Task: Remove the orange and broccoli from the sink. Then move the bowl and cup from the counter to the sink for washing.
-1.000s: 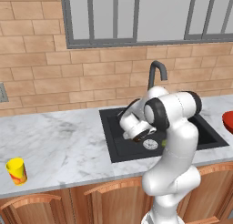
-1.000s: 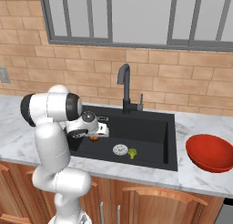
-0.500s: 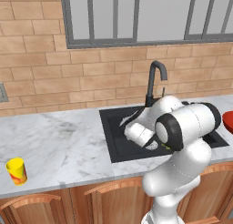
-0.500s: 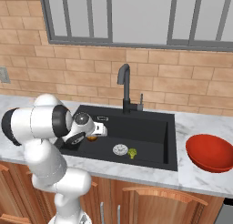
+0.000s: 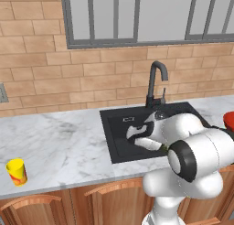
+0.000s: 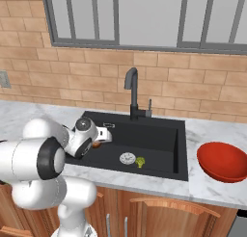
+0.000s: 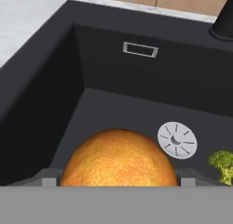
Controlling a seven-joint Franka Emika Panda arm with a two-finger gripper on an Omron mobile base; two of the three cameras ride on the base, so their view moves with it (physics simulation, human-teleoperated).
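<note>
The orange is held above the floor of the black sink near its left wall, and in the hand view it looms large between my fingertips. My gripper is closed on the orange, one finger on each side. From the right base view the gripper hangs low in the sink holding the orange. The broccoli sits beside the white drain. On the right counter rests the red bowl. The yellow cup stands far left on the counter.
A dark curved faucet rises behind the sink. An overflow slot marks the sink's back wall. A brick wall and a window run behind the marble counter. My own bulky white arm leans over the counter's front edge.
The arm has swung forward and lower, but the hand has stayed about as high, tilting and shifting slightly left with the orange. The jaws kept the same width. Bowl, cup and broccoli stayed put.
</note>
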